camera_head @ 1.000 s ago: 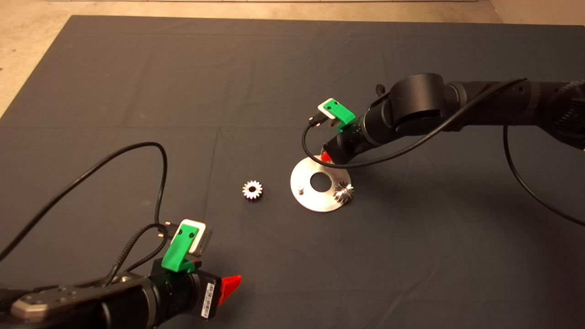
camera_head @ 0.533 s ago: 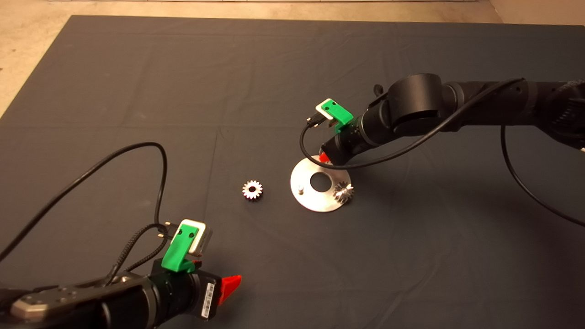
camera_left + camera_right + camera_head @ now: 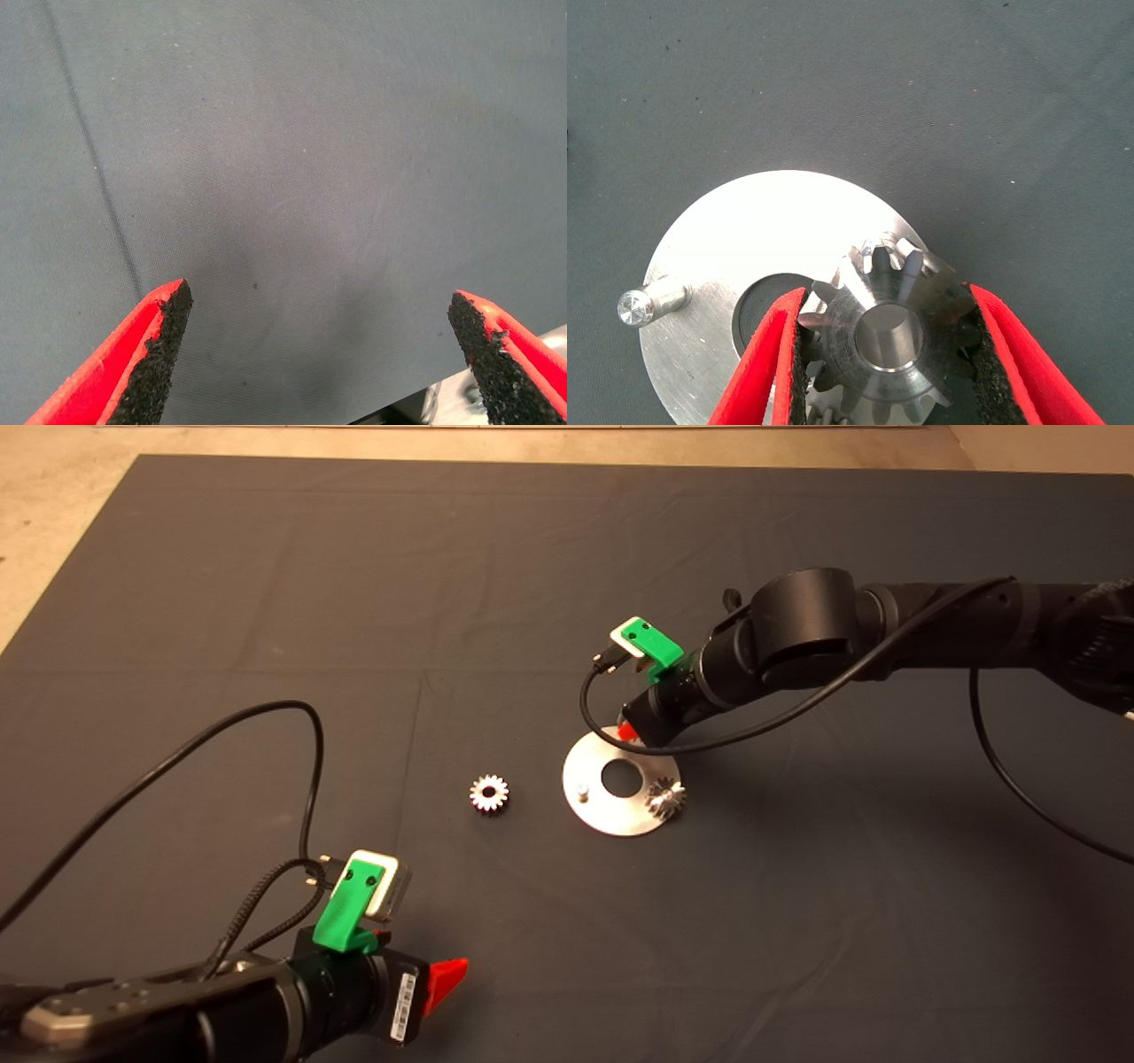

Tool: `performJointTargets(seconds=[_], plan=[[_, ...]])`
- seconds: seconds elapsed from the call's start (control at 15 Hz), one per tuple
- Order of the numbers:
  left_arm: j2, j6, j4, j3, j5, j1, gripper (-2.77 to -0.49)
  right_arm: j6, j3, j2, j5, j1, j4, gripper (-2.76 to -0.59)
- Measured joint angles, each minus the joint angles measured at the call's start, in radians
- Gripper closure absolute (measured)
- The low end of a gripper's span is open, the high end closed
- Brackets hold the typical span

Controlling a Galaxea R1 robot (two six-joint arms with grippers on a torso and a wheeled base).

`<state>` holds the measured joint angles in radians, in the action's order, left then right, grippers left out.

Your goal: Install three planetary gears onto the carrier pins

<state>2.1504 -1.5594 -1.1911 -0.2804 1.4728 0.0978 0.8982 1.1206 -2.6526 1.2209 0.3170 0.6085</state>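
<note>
Right gripper [image 3: 881,354] clamped on planetary gear [image 3: 884,332] directly over far carrier pin, bore vertical; left gripper [image 3: 319,354] parked, fingers apart

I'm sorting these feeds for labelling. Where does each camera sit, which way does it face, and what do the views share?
Head view: above, facing down at the mat; both arms show, the left end effector parked lower left.
Left wrist view: on the left wrist, facing bare mat; own fingers spread open.
Right wrist view: on the right wrist, facing down at the round plate; own fingers clamp a gear.
Shared: head and right wrist views both show the plate and its bare pin.
</note>
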Motion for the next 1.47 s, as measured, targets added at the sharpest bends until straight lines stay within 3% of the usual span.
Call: performJointTargets(seconds=[0.13, 0.6, 0.8, 1.47], plan=[[0.001, -0.005, -0.003, 0.000, 0.000, -0.017, -2.06, -0.001, 0.013, -0.013, -0.001, -0.013, -0.001, -0.97], [0.002, -0.007, -0.003, 0.000, -0.004, -0.027, -2.06, -0.007, 0.025, -0.018, 0.001, -0.012, -0.001, -0.97], [0.002, -0.007, -0.004, 0.000, -0.004, -0.041, -2.06, -0.044, 0.053, -0.022, 0.003, -0.012, 0.000, -0.97], [0.002, -0.007, -0.003, 0.000, -0.004, -0.041, -2.06, -0.049, 0.069, -0.029, -0.002, -0.013, 0.000, -0.97]])
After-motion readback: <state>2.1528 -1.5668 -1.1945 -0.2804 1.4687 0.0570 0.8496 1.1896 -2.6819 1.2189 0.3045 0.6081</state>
